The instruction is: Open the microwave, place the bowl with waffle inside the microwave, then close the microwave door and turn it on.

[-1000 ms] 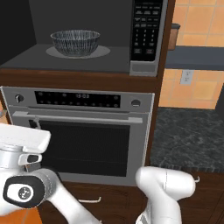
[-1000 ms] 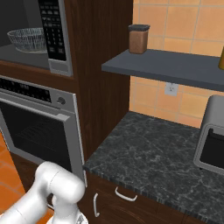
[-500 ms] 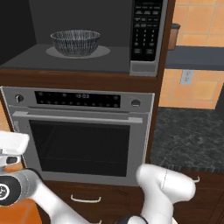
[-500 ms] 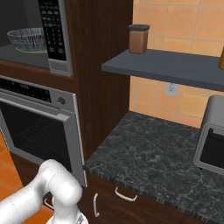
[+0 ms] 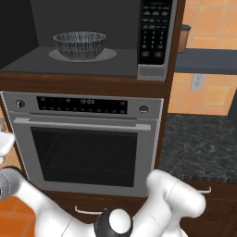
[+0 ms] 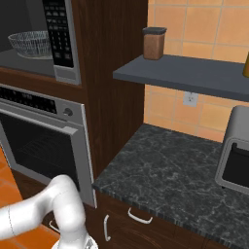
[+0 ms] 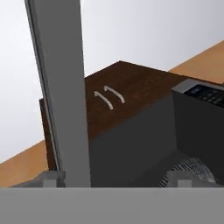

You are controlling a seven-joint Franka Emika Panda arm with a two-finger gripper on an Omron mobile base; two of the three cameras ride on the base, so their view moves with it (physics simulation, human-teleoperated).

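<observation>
Inside microwave (image 5: 152,41): striped bowl (image 5: 79,45)

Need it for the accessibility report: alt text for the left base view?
A striped bowl sits on the turntable inside the open microwave, whose keypad is at right. Below is a silver oven with a dark window; the white robot arm crosses the bottom.

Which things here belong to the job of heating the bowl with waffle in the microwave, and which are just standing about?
Job things:
- microwave, open
- bowl on its turntable
- microwave door, swung open

Standing about:
- oven
- jar on the shelf
- toaster oven on the counter
</observation>
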